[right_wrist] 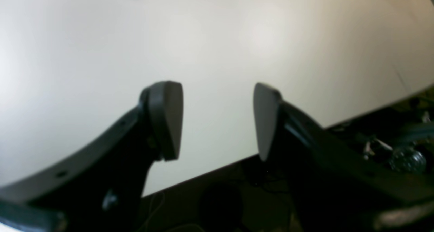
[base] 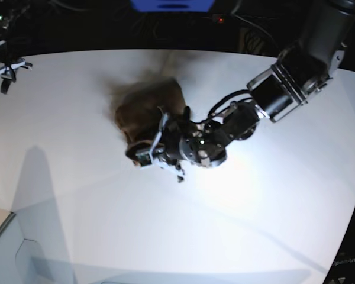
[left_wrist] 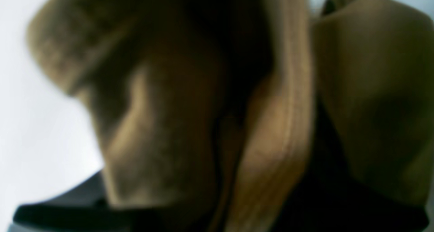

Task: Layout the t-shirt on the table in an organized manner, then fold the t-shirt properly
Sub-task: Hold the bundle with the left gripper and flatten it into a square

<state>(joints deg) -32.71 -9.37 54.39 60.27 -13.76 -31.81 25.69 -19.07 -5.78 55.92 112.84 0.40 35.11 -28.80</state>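
The brown t-shirt (base: 149, 109) lies bunched in a blurred heap on the white table (base: 254, 225), left of centre. My left gripper (base: 145, 156) is at the heap's near edge, shut on a fold of the cloth. In the left wrist view the t-shirt (left_wrist: 190, 116) fills nearly the whole frame, out of focus, with a seam running down between the dark fingers (left_wrist: 61, 215). My right gripper (right_wrist: 218, 120) hangs open above the bare table (right_wrist: 237, 38) near its edge, nothing between its pads. In the base view the right gripper (base: 7, 74) sits at the far left corner, well away from the shirt.
The table's curved edge (base: 349, 225) runs down the right side of the base view. Dark floor with cables and gear (right_wrist: 400, 150) lies beyond the edge under my right gripper. A pale box corner (base: 6, 248) shows at the lower left.
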